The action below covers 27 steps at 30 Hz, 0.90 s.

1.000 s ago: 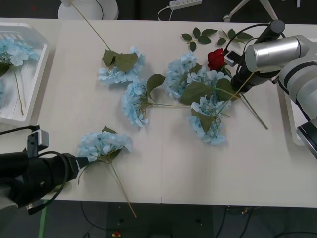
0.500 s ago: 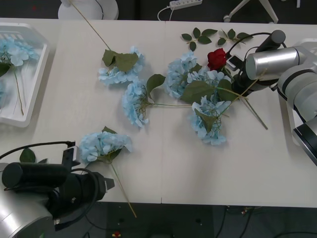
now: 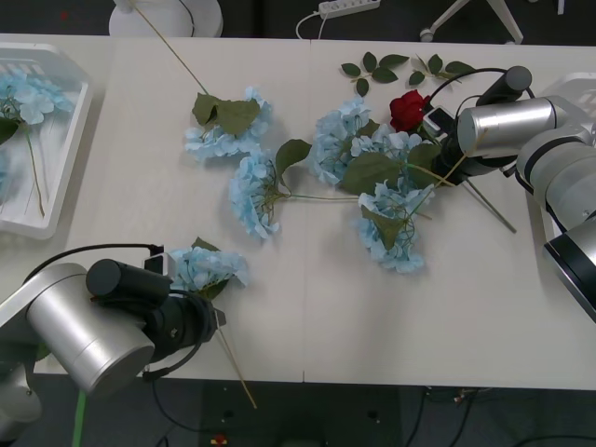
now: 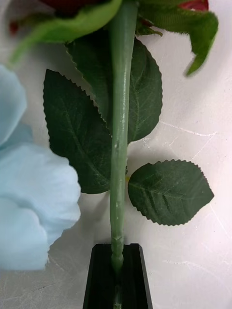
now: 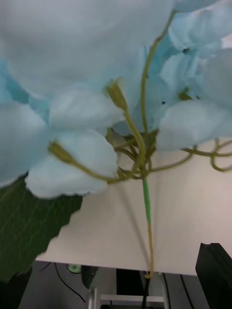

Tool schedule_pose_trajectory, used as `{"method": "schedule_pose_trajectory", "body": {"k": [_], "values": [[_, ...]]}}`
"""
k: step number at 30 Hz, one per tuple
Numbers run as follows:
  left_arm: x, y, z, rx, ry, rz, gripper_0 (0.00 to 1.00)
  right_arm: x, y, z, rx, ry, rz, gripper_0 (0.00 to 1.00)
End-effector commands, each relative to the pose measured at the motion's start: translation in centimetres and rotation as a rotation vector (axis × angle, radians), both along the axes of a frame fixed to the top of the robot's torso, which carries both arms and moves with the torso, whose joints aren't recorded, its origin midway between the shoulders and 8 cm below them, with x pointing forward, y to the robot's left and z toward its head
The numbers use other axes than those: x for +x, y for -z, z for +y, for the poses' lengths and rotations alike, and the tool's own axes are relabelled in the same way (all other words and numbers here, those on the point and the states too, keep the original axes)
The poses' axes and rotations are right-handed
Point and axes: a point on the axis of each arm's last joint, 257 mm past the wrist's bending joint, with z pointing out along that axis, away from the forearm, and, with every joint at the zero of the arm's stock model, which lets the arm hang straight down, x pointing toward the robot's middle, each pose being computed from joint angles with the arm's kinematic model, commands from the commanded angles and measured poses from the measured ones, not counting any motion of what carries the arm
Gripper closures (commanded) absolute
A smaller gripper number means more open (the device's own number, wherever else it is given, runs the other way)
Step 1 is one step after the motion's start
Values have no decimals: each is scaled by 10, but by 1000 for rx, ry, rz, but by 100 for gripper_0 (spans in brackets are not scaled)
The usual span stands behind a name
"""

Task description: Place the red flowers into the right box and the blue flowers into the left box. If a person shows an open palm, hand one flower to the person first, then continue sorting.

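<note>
Pale beige table (image 3: 307, 307), dark floor beyond with white power strip (image 3: 348, 7) at 12 o'clock. Left box (image 3: 56, 200) cut off at 9 o'clock, holding blue flowers. More blue flowers (image 3: 372, 186) heaped mid-table. Left gripper (image 3: 200, 317) at 7 o'clock over single blue cluster (image 3: 209, 267); fingers hidden, cannot tell grip. Right gripper (image 4: 116, 270) at 2 o'clock, clamped on red flower (image 3: 406, 110) stem, bloom cropped in wrist view. Right box (image 3: 577, 88) mostly hidden behind arm.
</note>
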Motion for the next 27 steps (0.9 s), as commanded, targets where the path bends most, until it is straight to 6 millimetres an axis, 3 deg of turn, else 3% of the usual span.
{"method": "schedule_pose_trajectory", "body": {"k": [1, 6, 11, 16, 19, 22, 23, 24, 27], "values": [[24, 7, -17, -14, 6, -32, 0, -2, 3, 13, 66, 33, 8, 100], [31, 23, -15, 5, 7, -17, 0, 5, -39, 11, 162, 48, 7, 100], [35, 38, -12, 38, 11, -16, 0, 7, -111, -4, 236, 25, -9, 100], [33, 45, -10, 71, 30, -17, 0, 10, -163, -12, 338, 8, -74, 100], [32, 48, -9, 85, 39, -16, 27, 8, -190, -28, 355, 8, -106, 100], [32, 52, -6, 99, 39, -13, 82, -6, -214, -63, 304, 23, -101, 100], [32, 53, -6, 100, 37, -12, 92, -10, -218, -71, 296, 33, -96, 100], [32, 54, -5, 102, 34, -9, 100, -17, -226, -87, 282, 50, -86, 100], [35, 54, -1, 119, 35, -23, 100, -34, -243, -133, 245, 115, -85, 100]]}}
